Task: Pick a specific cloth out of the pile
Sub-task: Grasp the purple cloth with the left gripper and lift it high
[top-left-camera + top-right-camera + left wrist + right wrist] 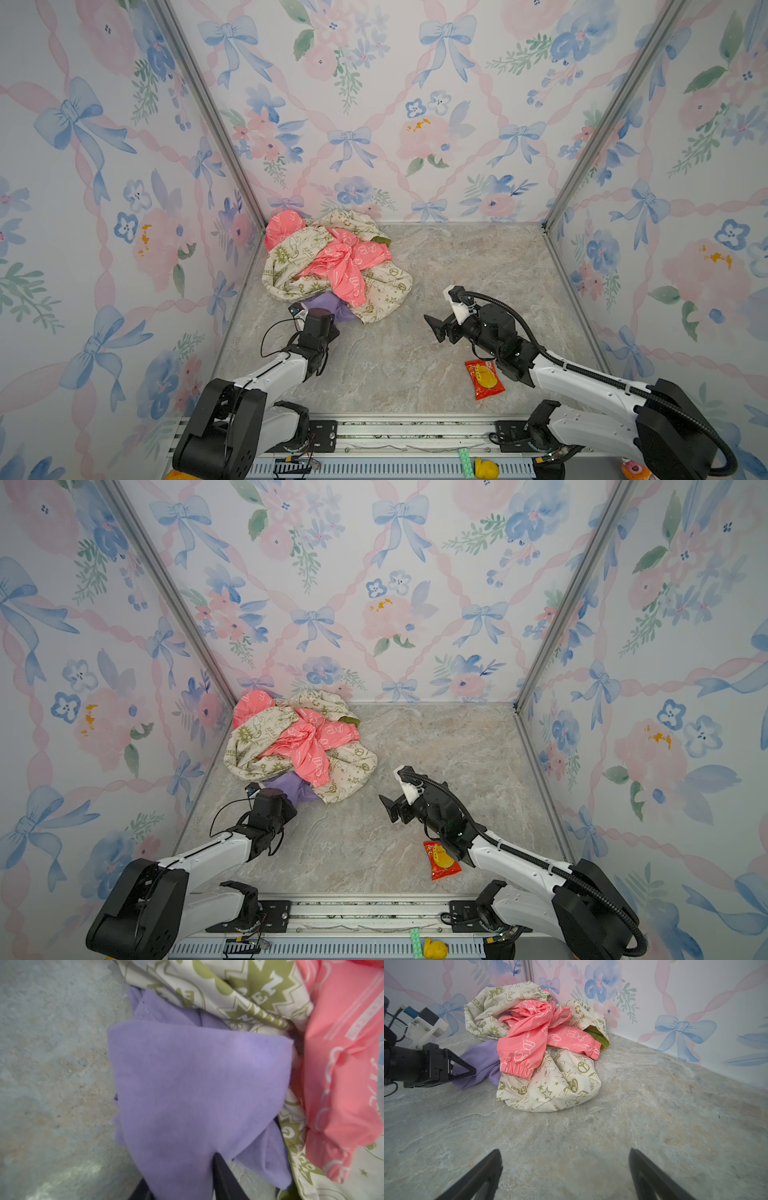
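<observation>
The lavender cloth (330,306) (287,785) pokes out from under the near edge of the pile (332,257) (299,737), a heap of coral-pink and cream olive-printed cloths in the back left corner. My left gripper (323,321) (286,803) is at that edge, closing on a fold of the cloth (197,1084). In the left wrist view the purple fabric runs down between the gripper's (180,1176) two black fingers. The right wrist view shows the same gripper at the cloth (481,1057) beside the pile (542,1043). My right gripper (436,328) (390,806) (564,1159) hovers open and empty over bare floor.
A red snack packet (484,379) (441,859) lies on the marbled floor (395,365) under my right forearm. Floral walls close in the left, back and right sides. A green brick (464,461) and a yellow duck (486,468) sit on the front rail.
</observation>
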`<state>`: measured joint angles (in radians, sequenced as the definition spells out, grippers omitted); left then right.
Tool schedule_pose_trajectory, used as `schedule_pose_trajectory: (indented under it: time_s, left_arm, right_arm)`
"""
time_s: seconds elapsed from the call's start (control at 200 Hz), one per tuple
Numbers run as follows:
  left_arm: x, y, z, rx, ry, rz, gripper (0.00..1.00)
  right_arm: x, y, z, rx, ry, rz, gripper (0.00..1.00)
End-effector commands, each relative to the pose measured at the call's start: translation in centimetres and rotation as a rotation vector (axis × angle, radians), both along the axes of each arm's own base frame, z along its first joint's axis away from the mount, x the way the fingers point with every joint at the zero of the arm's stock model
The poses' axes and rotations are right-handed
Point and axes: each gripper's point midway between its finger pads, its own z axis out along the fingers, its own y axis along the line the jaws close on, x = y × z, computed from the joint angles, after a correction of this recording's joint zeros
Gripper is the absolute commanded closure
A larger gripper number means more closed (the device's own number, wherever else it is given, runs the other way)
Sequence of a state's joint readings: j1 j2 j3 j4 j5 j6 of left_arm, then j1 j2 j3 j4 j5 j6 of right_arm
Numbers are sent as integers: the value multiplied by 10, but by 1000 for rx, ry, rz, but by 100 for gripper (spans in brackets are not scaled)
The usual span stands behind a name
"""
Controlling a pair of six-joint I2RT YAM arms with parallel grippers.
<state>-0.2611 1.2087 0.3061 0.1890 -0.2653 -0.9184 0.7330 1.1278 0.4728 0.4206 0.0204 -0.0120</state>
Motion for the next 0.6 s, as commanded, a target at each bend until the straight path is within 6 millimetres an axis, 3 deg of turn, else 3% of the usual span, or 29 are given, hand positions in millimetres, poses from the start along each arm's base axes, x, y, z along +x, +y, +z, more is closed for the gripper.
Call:
schedule_pose_trajectory:
  time_s: [0.0, 0.075, 0.22, 0.595]
  left_arm:
    - [12, -18, 10, -48, -44, -75, 85]
    - [16, -23, 17, -68, -75, -99, 98]
    - [20, -24, 41, -70, -159, -110, 100]
    - [40, -16, 161, 3, -462, -117, 100]
  right_arm:
    - [1, 4, 8, -15, -28, 0, 3]
    - [1, 5, 6, -23, -29, 4, 3]
    - [-1, 10, 6, -29, -33, 21, 3]
    - [-4, 18, 1, -31, -34, 50, 3]
